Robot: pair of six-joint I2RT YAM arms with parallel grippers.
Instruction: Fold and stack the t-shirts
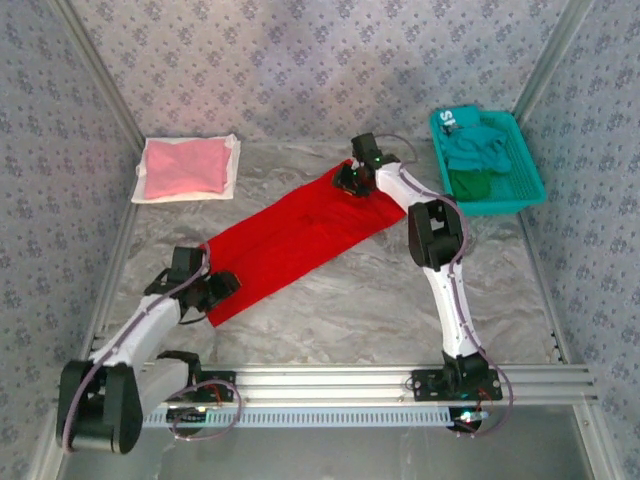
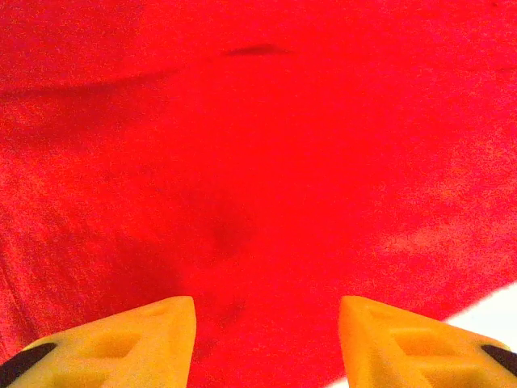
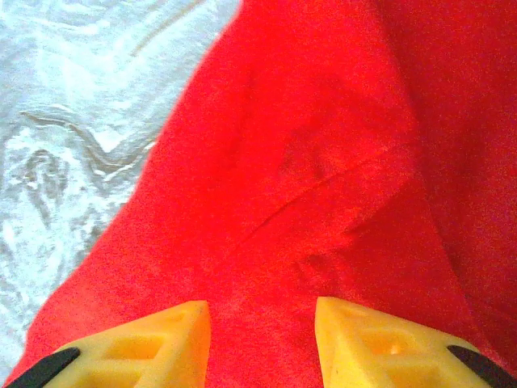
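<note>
Red t-shirt [image 1: 295,235] lies flat on the table [image 1: 350,300], a diagonal strip. Left end effector [image 2: 266,343] over near end, right end effector [image 3: 262,347] over far end, both spread (nothing pinched). Advise gripping both ends level before folding.

- Red t-shirt [image 1: 300,235]: matt cloth with a finely fuzzy weave and soft creases.
- Table [image 1: 330,310]: smooth, marbled grey-white surface with a faint sheen.
- Left gripper [image 2: 266,343], right gripper [image 3: 262,343]: fingers [image 2: 137,343] of matt yellow plastic.
- Basket [image 1: 518,165], 2 o'clock: teal plastic mesh, slightly glossy.
- Pink t-shirt [image 1: 185,165], 10 o'clock: matt soft cloth.
- Rail [image 1: 340,380], 6 o'clock: ribbed bare metal, dully shiny.
</note>
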